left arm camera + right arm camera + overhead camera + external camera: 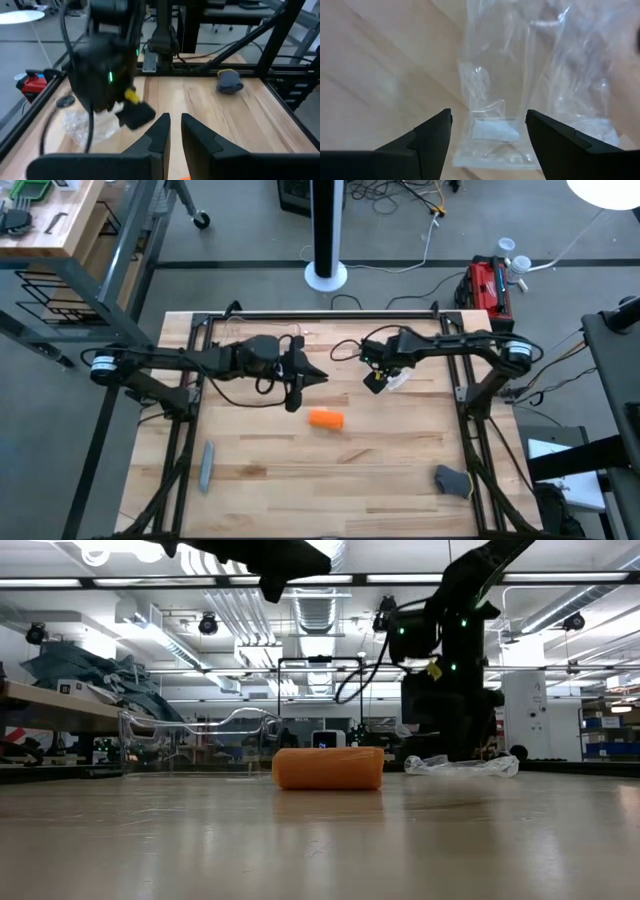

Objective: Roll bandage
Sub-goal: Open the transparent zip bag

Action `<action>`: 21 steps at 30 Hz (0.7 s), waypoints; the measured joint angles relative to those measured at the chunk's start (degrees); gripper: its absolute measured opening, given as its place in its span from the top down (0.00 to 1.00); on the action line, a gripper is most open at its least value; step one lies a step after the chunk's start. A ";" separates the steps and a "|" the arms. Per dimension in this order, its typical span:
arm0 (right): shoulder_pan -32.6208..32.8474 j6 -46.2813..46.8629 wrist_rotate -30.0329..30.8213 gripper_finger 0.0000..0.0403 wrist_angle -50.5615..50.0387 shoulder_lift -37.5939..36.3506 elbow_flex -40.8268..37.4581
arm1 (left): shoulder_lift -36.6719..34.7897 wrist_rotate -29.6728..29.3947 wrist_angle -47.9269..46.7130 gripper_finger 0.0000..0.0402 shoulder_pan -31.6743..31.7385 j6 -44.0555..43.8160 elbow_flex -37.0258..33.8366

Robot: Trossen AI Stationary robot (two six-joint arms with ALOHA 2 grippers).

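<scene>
Rolled bandage [326, 419] lies free; left fingers [161, 131] seemingly closed, right fingers [437, 127] open.

The light wooden table [300, 480] lies mostly bare. Obstacles on it: a small stubby bright orange fabric bandage roll [325, 419] near the centre, with clear surface on all sides; a crinkled clear plastic wrap [398, 380] toward the far right; a narrow grey bar [206, 465] near the near left edge; a dark grey soft lump [453, 479] by the near right corner. The left gripper [297, 386], fingers nearly closed, hangs above the surface just beyond the roll. The right gripper [489, 125], fingers spread, stands directly over the wrap. A black metal frame [320, 315] borders the far and side edges.
</scene>
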 joint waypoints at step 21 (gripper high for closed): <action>-1.79 -0.98 -3.04 0.63 6.19 4.54 -0.02 | -0.86 -0.14 0.13 0.91 -0.01 9.12 1.27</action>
